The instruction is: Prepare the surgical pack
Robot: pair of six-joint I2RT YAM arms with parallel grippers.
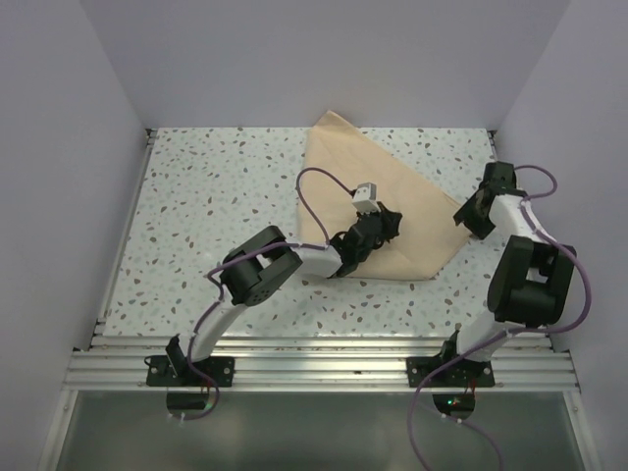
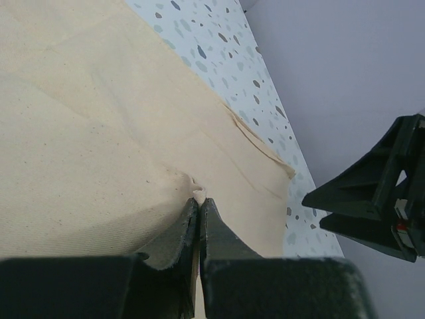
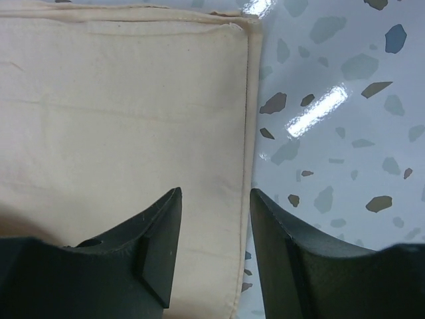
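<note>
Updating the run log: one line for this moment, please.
left gripper: shut on cloth | right gripper: open over cloth edge

cloth (image 1: 422, 226): on the table (image 1: 216, 196), far middle to right
my left gripper (image 2: 199, 201): on the cloth's middle
my right gripper (image 3: 214, 199): over its right edge

No text, label or number is legible; the left wrist's white camera block (image 1: 365, 193) seems blank.
</note>
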